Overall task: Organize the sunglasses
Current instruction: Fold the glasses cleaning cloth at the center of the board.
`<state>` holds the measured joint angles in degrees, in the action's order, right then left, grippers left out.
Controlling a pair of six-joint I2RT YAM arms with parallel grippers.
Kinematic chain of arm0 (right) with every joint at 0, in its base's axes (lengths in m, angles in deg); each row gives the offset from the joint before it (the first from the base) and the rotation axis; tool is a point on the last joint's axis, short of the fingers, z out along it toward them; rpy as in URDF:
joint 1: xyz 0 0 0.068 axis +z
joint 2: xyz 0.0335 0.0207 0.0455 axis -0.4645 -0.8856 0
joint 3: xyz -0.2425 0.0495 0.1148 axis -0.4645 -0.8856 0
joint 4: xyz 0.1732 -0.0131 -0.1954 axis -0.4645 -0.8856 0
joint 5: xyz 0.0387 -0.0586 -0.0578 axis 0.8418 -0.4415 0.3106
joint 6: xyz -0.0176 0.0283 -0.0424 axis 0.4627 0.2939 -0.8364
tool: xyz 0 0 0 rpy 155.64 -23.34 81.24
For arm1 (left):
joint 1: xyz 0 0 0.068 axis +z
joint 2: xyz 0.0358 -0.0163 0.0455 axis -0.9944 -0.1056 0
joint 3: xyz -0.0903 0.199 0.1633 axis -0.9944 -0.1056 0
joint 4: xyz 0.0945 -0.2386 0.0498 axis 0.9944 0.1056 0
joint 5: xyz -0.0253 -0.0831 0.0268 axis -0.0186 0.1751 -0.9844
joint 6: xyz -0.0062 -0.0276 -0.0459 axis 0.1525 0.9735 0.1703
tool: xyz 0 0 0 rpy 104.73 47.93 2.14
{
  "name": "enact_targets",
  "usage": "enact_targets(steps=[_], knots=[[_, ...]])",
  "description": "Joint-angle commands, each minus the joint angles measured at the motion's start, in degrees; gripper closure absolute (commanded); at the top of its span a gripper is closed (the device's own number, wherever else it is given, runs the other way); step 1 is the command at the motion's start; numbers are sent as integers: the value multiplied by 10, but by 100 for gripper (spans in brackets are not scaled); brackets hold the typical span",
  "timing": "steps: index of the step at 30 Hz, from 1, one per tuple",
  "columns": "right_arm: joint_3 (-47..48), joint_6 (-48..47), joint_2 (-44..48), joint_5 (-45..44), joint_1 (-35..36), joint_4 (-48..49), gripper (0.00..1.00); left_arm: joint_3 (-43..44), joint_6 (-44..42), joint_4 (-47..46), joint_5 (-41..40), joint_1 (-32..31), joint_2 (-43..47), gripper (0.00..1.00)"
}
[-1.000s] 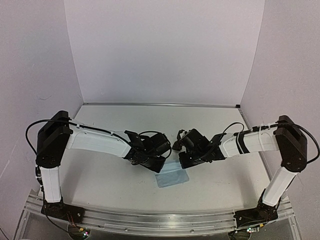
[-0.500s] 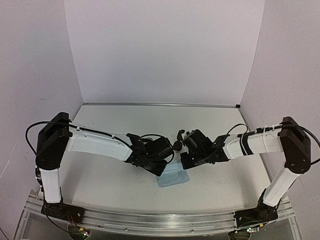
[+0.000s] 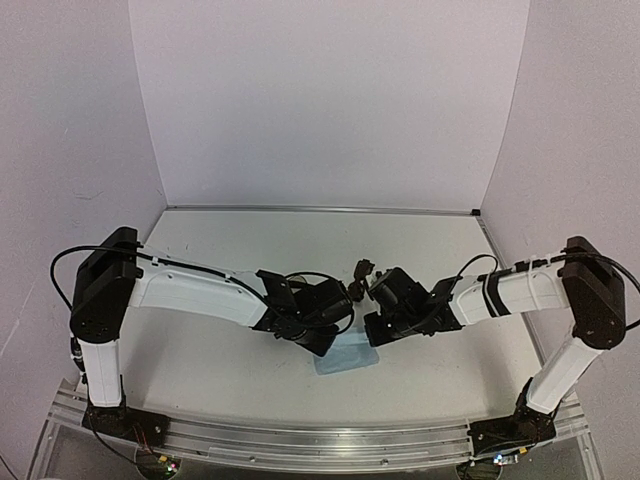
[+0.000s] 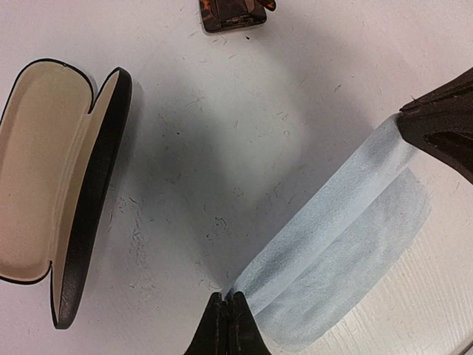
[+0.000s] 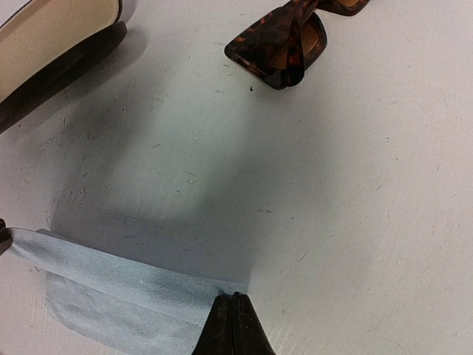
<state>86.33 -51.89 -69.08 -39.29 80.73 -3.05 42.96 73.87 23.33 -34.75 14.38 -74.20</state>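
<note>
- Table (image 3: 300, 235): white matte top, flecked with fine scratches and dark specks in both wrist views. An aluminium rail (image 3: 300, 440) along the near edge carries the two arm bases.
- Walls (image 3: 330, 100): plain pale panels close off the table at the back, left and right.
- Sunglasses (image 5: 292, 41), position: lying on the table beyond the cloth (image 5: 111, 296) and apart from it. In the left wrist view they sit to the right of the case (image 4: 44, 177). Neither arm touches them.
- Sunglasses, orientation: in the right wrist view the long axis runs diagonally from lower left to upper right. The upper end is cut off by the top edge of the picture.
- Sunglasses, appearance: folded, with an angular frame of mottled brown and black and dark brownish lenses.
- Case: open, black outside, tan lining inside.
- Left gripper (image 4: 228, 314): fingertips pressed together on one end of the light blue cloth's folded edge.
- Right gripper (image 5: 234, 314): fingertips pinching the other end of that edge. The fold is drawn straight between the two grippers.
</note>
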Motion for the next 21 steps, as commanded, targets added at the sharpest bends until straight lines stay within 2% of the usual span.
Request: enact_targets(steps=[1, 21], knots=[[-4, 9, 34, -3, 7, 24, 99, 24, 12, 14, -23, -7, 16, 100], [-30, 19, 46, -3, 19, 36, 95, 29, 30, 31, -34, -27, -1, 100]])
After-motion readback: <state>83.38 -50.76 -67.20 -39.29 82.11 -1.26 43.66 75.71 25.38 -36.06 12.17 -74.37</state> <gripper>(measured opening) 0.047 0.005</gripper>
